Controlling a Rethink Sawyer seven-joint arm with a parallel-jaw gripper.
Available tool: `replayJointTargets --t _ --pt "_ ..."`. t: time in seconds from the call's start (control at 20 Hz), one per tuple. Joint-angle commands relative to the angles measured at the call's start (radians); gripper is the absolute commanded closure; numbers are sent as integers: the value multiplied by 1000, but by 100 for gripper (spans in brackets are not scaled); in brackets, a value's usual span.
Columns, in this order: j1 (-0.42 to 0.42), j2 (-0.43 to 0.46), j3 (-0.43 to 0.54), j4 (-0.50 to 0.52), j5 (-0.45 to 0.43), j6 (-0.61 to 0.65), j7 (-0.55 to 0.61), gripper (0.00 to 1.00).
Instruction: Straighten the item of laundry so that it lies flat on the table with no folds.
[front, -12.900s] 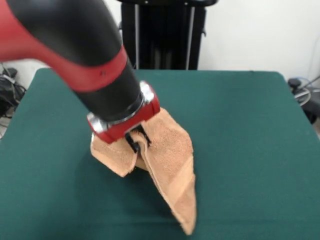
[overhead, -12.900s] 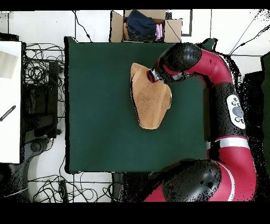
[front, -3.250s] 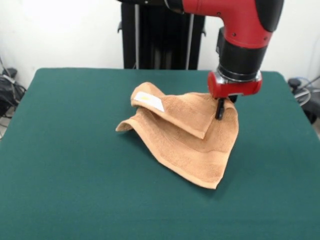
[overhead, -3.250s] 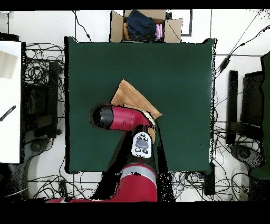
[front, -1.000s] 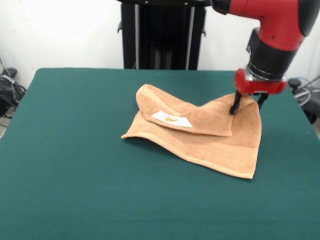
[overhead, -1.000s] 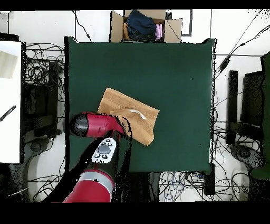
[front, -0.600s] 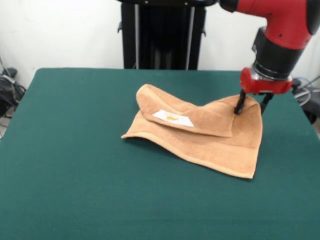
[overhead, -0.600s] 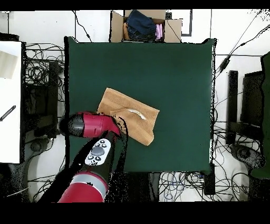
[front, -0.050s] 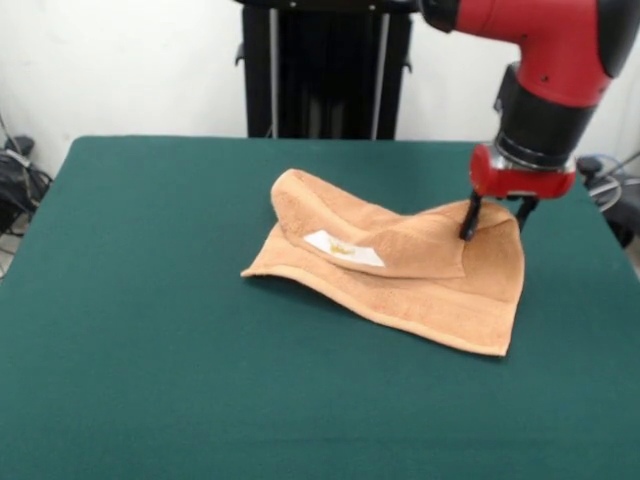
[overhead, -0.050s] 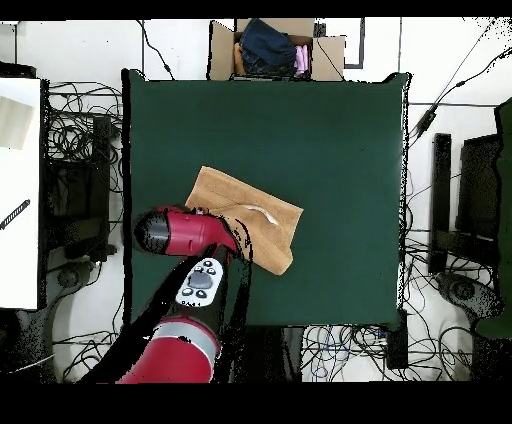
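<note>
— Front view first: where do we find the towel (front, -0.050s: 400, 270)?

— We see it on the green table (front, -0.050s: 150, 330), right of the middle, peach-orange and still folded. Its upper layer is doubled over toward us, with the small white label (front, -0.050s: 343, 248) showing on that flap. A woven border band runs along the near edge, and the left corner lifts slightly off the cloth.

— And the gripper (front, -0.050s: 496, 217)?

— We see it at the towel's far right corner, hanging from the red and black arm (front, -0.050s: 545, 70). Its two dark fingers (front, -0.050s: 469, 218) stand a little apart, one on each side of a raised ridge of terry. They are not pinching the cloth.

— What do we get from the overhead view?

— We see the towel (overhead, -0.050s: 262, 222) as a tilted rectangle left of the table's centre, the arm (overhead, -0.050s: 185, 232) covering its lower left corner. Past the table's top edge we see a cardboard box (overhead, -0.050s: 276, 48) holding dark clothes, and cables (overhead, -0.050s: 75, 130) on the floor to the left.
</note>
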Motion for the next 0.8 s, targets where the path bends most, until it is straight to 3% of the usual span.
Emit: replayJointTargets --t 0.05,0.25,0.8 --pt "-39 -1 108 10 47 -44 231 0" --pt "-44 -15 115 15 73 7 256 0" --pt "-21 -1 103 17 72 -34 260 0"
